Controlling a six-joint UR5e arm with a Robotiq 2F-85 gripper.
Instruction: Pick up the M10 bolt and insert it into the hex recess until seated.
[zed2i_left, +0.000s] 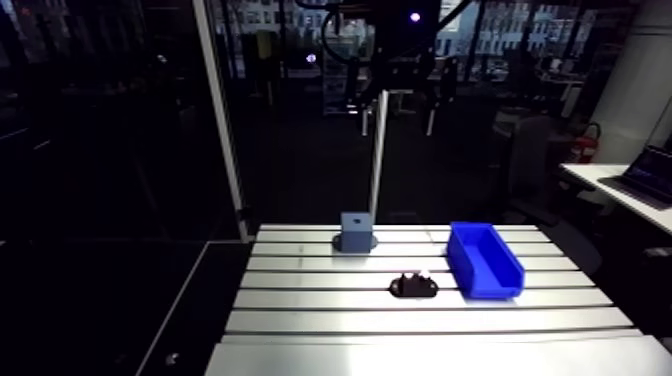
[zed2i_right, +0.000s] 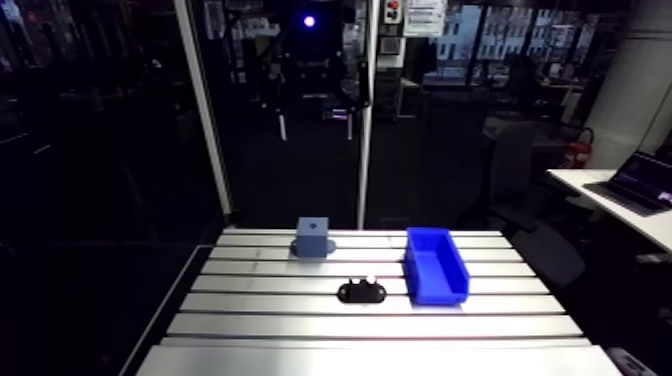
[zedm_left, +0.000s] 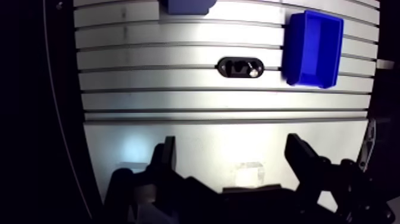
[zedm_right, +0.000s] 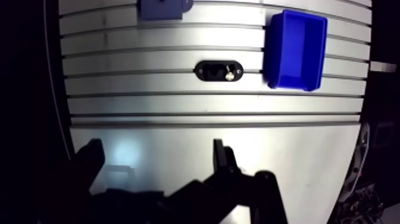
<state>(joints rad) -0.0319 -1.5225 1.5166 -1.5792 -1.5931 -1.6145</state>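
Observation:
A black oval fixture (zedm_left: 240, 67) lies on the slotted aluminium table (zedm_left: 178, 101), well ahead of my gripper. A small shiny bolt head (zedm_left: 254, 71) shows at one end of the fixture, and a dark recess at the other end. In the arm view the fixture (zed2i_left: 414, 287) sits mid-table, just left of the blue bin. My gripper (zedm_left: 232, 156) hangs high over the table's near plain strip, open, with nothing between its fingers (zedm_left: 168, 156). In the arm view the wrist is only a dark shape at the top edge.
A blue open bin (zed2i_left: 484, 259) stands right of the fixture. A grey-blue block (zed2i_left: 356, 233) on a round base stands at the back of the table, with a white post (zed2i_left: 378, 150) behind it. The table's left edge drops into darkness.

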